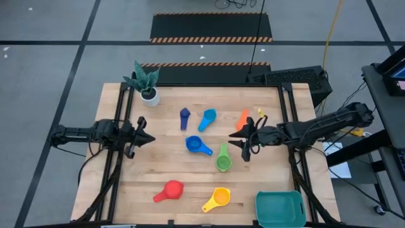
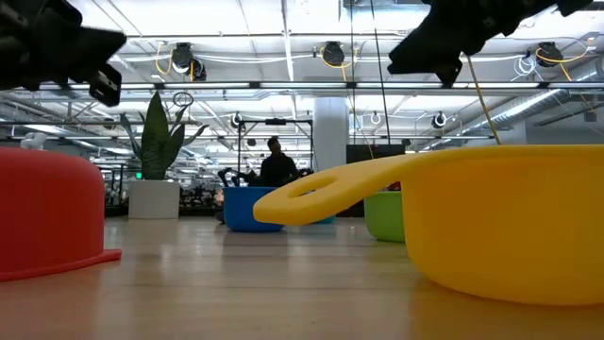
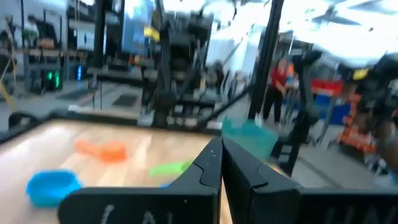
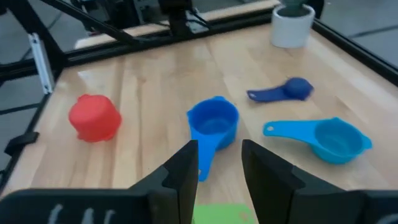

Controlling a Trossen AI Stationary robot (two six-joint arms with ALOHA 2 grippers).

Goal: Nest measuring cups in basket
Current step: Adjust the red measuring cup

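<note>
Basket (image 1: 279, 208), teal with low walls, sits at the table's (image 1: 158, 171) near right corner, touching no cup. Seven cups lie scattered mid-table with bare wood between: yellow (image 1: 216, 199), red (image 1: 169, 190), green (image 1: 223, 159), blue (image 1: 199, 145), light blue (image 1: 207, 120), orange (image 1: 243, 119), navy (image 1: 184, 118). Right gripper (image 4: 220, 163) hovers part-open beside the green cup; left gripper (image 3: 220, 163), clenched empty, waits at the left edge.

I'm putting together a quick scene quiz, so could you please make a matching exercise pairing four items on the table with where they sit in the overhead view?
Things:
1. basket
2. plant pot
3. red cup
4. right gripper

Places:
A. far left corner of the table
B. near right corner
C. above the table, beside the green cup
D. near edge, left of the yellow cup

Pairs: 1-B, 2-A, 3-D, 4-C
</note>
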